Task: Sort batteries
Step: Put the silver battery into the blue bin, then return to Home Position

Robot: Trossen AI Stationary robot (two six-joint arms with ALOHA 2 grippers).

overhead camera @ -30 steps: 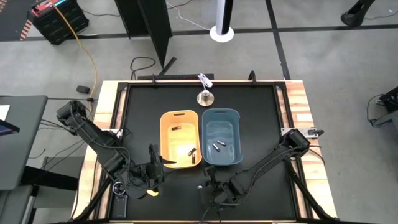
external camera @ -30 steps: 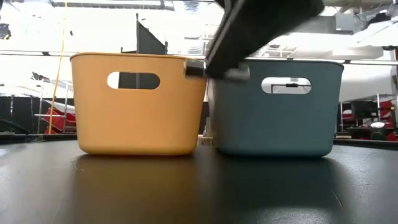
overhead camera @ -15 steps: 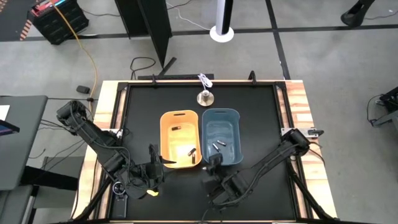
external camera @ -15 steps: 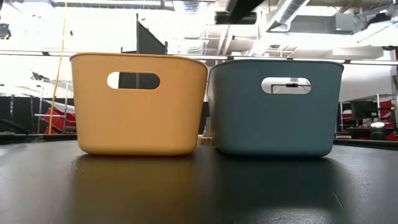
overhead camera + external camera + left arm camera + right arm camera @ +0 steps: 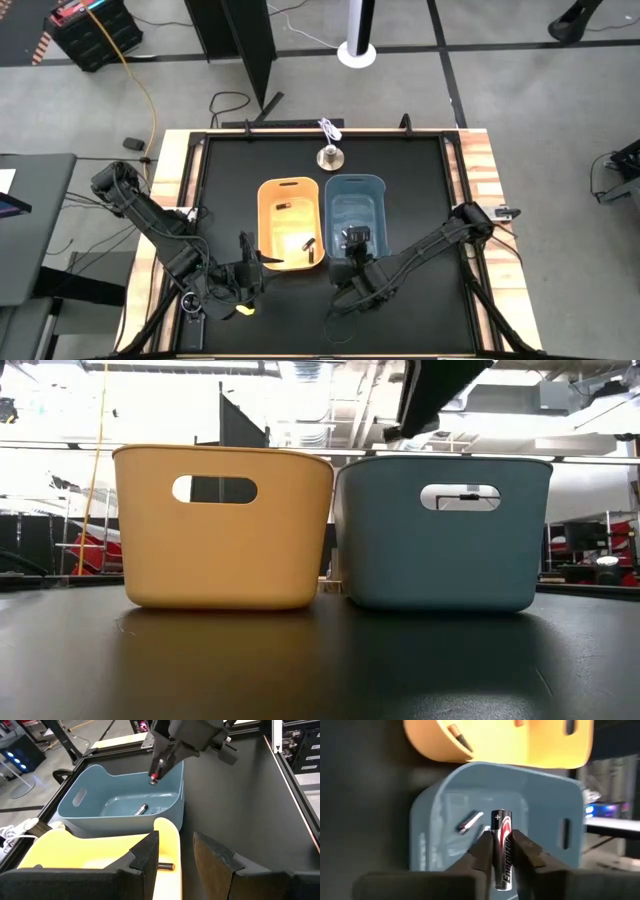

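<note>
Batteries are nearly sorted: we hold 1 dark battery [image 5: 500, 847] pinched upright in our right pincer [image 5: 356, 241], poised above the blue tub [image 5: 378, 188] near its 6 o'clock wall. Two other batteries already lie inside that tub. To do this well, we judge the pincer should sit clear of the rim and low before letting go, so the cell cannot bounce out. Our left pincer [image 5: 187, 855] waits spread at the 7 o'clock corner of the orange tub [image 5: 268, 195] on the bench [image 5: 420, 170].
</note>
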